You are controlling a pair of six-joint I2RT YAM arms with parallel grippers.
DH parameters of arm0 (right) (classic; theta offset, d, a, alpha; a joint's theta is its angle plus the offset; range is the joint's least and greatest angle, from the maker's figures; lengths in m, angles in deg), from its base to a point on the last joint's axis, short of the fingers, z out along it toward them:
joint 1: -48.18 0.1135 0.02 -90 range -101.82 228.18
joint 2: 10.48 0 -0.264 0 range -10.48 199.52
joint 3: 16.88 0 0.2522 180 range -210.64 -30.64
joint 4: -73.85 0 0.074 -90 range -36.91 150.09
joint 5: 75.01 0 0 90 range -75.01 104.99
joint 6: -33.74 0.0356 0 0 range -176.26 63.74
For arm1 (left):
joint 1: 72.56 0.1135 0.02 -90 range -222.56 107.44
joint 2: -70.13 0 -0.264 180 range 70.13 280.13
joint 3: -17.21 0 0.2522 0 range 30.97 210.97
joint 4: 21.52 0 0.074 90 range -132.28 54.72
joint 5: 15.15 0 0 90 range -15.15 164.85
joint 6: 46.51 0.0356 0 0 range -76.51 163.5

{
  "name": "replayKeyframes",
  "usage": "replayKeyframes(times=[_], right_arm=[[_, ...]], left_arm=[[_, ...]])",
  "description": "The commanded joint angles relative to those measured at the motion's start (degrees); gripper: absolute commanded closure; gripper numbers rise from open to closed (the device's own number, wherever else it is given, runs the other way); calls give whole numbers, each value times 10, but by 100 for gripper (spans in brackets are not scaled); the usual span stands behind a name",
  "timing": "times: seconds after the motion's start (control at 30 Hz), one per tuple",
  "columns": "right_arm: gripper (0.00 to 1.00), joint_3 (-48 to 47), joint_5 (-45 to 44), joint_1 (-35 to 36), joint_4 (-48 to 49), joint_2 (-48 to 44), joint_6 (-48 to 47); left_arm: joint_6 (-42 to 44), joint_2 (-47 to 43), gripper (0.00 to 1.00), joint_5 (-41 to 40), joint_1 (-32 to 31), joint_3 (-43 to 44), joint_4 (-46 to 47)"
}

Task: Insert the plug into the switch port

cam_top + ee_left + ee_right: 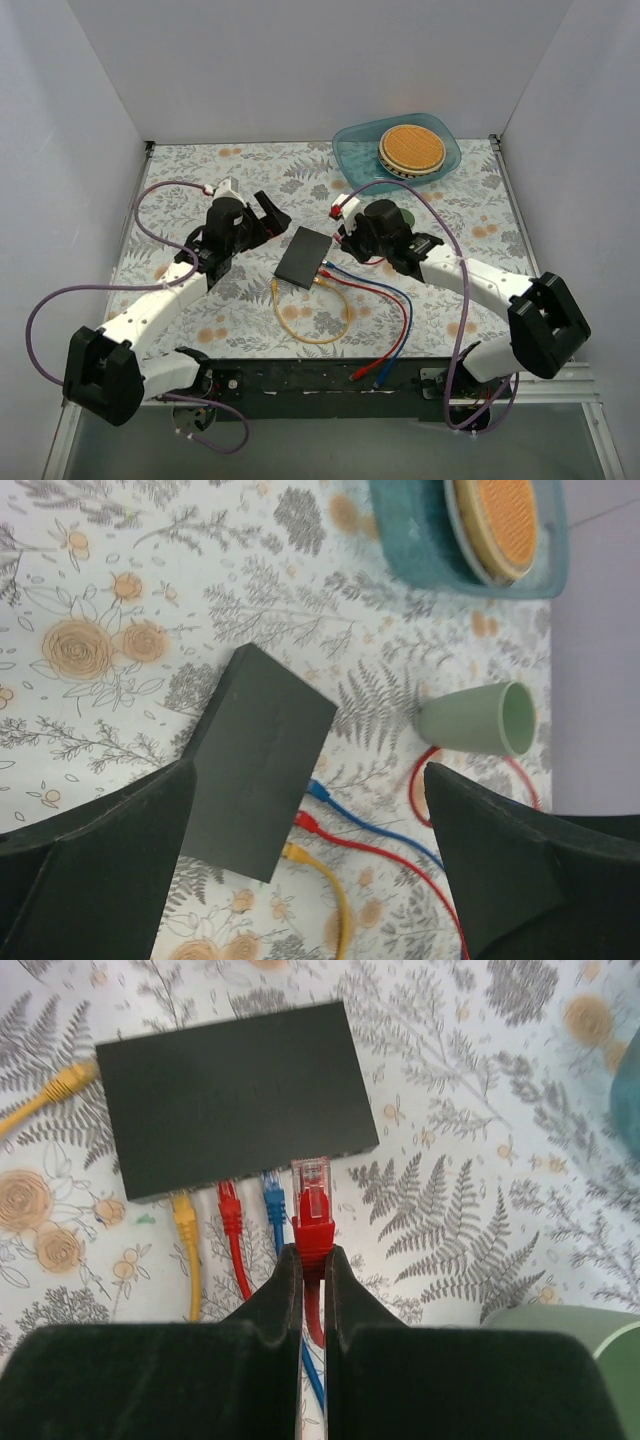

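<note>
The flat black box (235, 1090) lies on the floral table, with its ports along the near edge (330, 1153) in the right wrist view. Yellow (183, 1212), red (230, 1205) and blue (272, 1200) plugs sit in that edge. My right gripper (313, 1255) is shut on a red plug with a clear tip (312, 1188). The tip is just short of the edge, right of the blue plug. My left gripper (310, 770) is open and empty above the box (255, 760). From above, the box (305, 257) lies between the left gripper (272, 222) and the right gripper (340, 245).
A green cup (480, 718) stands upright right of the box. A teal dish (360, 150) holding an orange disc (412, 147) stands at the back right. Yellow (310, 338), red and blue (400, 300) cables run toward the front edge. White walls enclose the table.
</note>
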Motion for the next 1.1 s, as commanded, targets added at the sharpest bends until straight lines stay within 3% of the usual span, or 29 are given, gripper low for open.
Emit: replayKeyframes(times=[0.0,0.27,0.73,1.07], right_arm=[[99,-2,32,-24,-21,32,16],[99,-38,37,-39,-58,132,23],[99,-71,36,-40,-57,211,31],[99,-121,0,-40,-76,264,31]], left_arm=[[62,59,2,55,10,-21,44],[78,182,4,103,22,-34,145],[62,225,9,151,31,-62,233],[58,239,11,168,32,-63,243]])
